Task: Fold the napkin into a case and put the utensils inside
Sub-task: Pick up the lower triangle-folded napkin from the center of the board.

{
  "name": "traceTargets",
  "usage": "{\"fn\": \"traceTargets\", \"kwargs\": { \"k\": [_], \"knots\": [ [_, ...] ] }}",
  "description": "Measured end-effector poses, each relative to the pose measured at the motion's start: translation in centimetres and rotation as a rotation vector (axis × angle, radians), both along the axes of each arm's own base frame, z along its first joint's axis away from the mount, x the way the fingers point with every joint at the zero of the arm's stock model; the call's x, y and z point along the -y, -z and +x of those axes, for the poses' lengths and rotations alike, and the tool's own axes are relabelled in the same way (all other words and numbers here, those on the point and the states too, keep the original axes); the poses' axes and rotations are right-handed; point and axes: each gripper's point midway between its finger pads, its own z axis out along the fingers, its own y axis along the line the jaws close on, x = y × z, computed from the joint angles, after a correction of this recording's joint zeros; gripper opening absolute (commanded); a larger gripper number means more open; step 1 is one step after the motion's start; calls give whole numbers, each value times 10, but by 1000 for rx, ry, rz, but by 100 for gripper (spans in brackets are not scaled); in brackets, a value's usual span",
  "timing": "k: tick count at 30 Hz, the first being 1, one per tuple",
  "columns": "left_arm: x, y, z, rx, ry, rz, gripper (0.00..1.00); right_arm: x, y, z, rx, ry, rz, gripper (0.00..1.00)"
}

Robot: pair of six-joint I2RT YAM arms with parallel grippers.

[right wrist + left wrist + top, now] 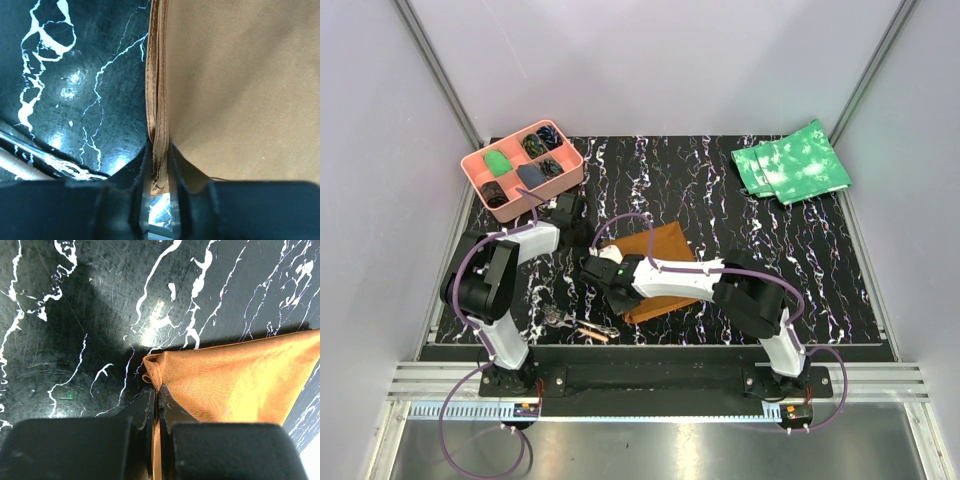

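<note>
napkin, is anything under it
Only the black marbled table shows around the rust-brown napkin; the fork and orange-ended utensil lie apart, nearer the arm bases. Beneath the cloth itself is covered, and the right arm hides its middle part.

far-left corner: pink tray [472,170] sits on the bench [720,200], compartments holding one green piece and several dark ones | far-right corner: green cloths [790,162] with white mottling lie overlapped, flat, well apart from the tray | bench: black, white-veined, glossy under the lights
</note>
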Motion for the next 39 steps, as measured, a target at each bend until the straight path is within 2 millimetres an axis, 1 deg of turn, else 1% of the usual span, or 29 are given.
{"fn": "traceTargets", "kwargs": {
  "k": [4, 8, 11, 14, 20, 24, 29, 32, 35, 37, 39],
  "knots": [
    [0, 0, 0, -4, -5, -7, 0, 2, -1, 2, 16, 5, -16, 0],
    [0, 0, 0, -7, -9, -14, 0, 2, -1, 2, 18, -9, -16, 0],
    [0, 0, -1, -10, -9, -14, 0, 2, -3, 0, 11, -18, 30, 0],
    [1, 0, -5, -25, -5, -15, 0, 4, -7, -5, -38, -20, 137, 0],
    [-2, -4, -14, -57, -24, 21, 0, 7, -28, -8, -176, 8, 449, 0],
    [-3, -15, -14, -64, -64, 88, 0, 6, -33, -11, -255, 13, 617, 0],
    [2, -34, -15, -66, -98, 183, 0, 6, -34, -16, -329, 19, 763, 0],
    [12, -48, -15, -56, -116, 235, 0, 11, -37, -16, -360, 29, 836, 0],
    [19, -55, -15, -63, -143, 293, 0, 19, -39, -17, -389, 44, 903, 0],
    [19, -56, -15, -76, -172, 344, 0, 24, -40, -17, -405, 54, 935, 0],
    [23, -57, -18, -81, -184, 389, 0, 26, -43, -19, -424, 54, 965, 0]
  ]
}}
